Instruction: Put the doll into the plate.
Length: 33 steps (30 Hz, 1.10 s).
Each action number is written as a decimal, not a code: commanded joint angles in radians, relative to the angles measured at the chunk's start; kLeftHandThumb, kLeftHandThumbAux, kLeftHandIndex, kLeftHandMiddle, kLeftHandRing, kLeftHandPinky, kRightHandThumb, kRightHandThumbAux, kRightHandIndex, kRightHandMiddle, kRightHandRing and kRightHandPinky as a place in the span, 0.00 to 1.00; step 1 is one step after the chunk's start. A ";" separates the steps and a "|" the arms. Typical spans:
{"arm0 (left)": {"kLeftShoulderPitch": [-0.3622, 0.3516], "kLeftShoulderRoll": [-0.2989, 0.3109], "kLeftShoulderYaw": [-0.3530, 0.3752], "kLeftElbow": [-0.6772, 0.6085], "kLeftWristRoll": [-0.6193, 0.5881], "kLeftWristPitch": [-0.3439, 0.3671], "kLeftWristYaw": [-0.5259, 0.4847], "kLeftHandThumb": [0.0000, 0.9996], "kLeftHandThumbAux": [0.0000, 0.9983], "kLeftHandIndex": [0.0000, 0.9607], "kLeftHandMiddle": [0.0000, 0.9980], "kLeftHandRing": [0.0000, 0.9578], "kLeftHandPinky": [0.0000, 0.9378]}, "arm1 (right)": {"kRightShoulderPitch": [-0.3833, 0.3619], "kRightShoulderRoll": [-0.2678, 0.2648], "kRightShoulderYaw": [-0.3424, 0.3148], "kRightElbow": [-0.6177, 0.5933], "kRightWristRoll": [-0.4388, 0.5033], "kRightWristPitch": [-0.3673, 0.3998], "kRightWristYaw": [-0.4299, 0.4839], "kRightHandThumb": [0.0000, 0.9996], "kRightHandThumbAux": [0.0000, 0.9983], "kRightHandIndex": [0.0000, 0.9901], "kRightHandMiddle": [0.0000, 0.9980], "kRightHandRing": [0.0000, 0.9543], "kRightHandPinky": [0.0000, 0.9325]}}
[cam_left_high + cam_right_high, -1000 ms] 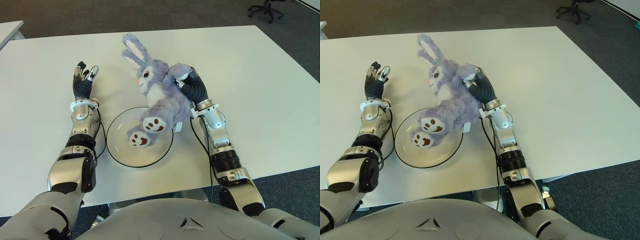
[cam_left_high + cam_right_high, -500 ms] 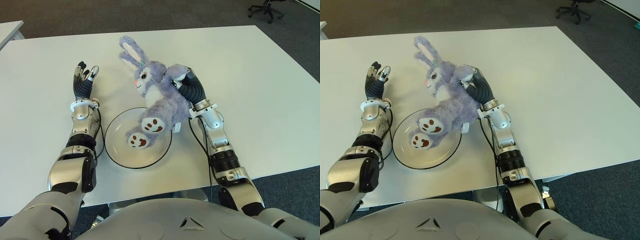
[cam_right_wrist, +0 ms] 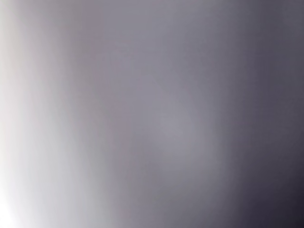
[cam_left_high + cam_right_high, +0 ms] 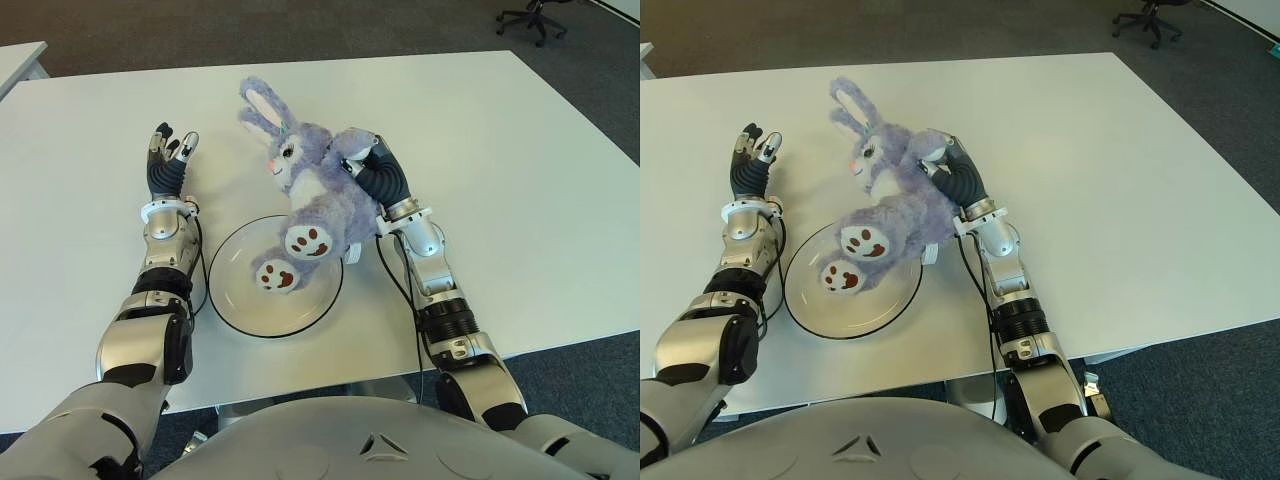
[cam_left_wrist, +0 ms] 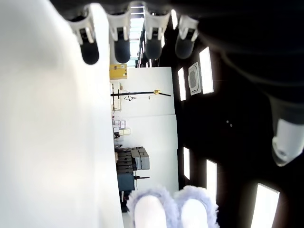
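A purple plush rabbit doll [image 4: 318, 195] with white paws is gripped by one arm by my right hand [image 4: 368, 172]. It hangs tilted, ears toward the far side. Its two feet [image 4: 290, 258] hang over the clear glass plate [image 4: 232, 298] with a dark rim, which sits on the white table [image 4: 520, 160] near the front edge. The doll's fur fills the right wrist view. My left hand [image 4: 167, 155] shows to the left of the plate, fingers straight and spread, holding nothing. The doll's ears [image 5: 171, 209] appear at the edge of the left wrist view.
An office chair [image 4: 535, 15] stands on the dark carpet beyond the table's far right corner. Another white table's corner [image 4: 20, 62] shows at the far left. Black cables run along both forearms beside the plate.
My right hand has barely moved, and the doll's feet still hang over the plate. The left hand has not moved.
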 commanded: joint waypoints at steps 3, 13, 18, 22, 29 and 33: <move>0.103 -0.073 -0.015 0.102 0.010 0.070 0.005 0.00 0.52 0.00 0.06 0.09 0.13 | -0.003 0.019 -0.010 0.032 -0.007 -0.040 -0.027 0.85 0.67 0.41 0.58 0.74 0.75; 0.101 -0.074 -0.017 0.103 0.011 0.073 0.008 0.00 0.52 0.00 0.05 0.09 0.12 | -0.040 0.037 -0.045 0.001 0.035 -0.072 -0.038 0.85 0.67 0.42 0.60 0.78 0.80; 0.101 -0.075 -0.017 0.106 0.011 0.072 0.009 0.00 0.52 0.00 0.06 0.09 0.13 | -0.049 0.049 -0.059 -0.018 0.036 -0.085 -0.051 0.85 0.67 0.42 0.60 0.80 0.82; 0.101 -0.076 -0.016 0.107 0.011 0.073 0.010 0.00 0.52 0.00 0.06 0.09 0.12 | -0.054 0.054 -0.069 -0.032 0.029 -0.087 -0.065 0.85 0.66 0.43 0.61 0.81 0.84; 0.102 -0.076 -0.015 0.106 0.011 0.073 0.013 0.00 0.53 0.00 0.07 0.10 0.13 | -0.061 0.054 -0.076 -0.049 0.034 -0.086 -0.068 0.86 0.67 0.43 0.61 0.80 0.81; 0.103 -0.076 -0.016 0.105 0.011 0.073 0.014 0.00 0.53 0.00 0.07 0.10 0.13 | -0.064 0.055 -0.079 -0.054 0.038 -0.089 -0.067 0.86 0.66 0.43 0.61 0.80 0.80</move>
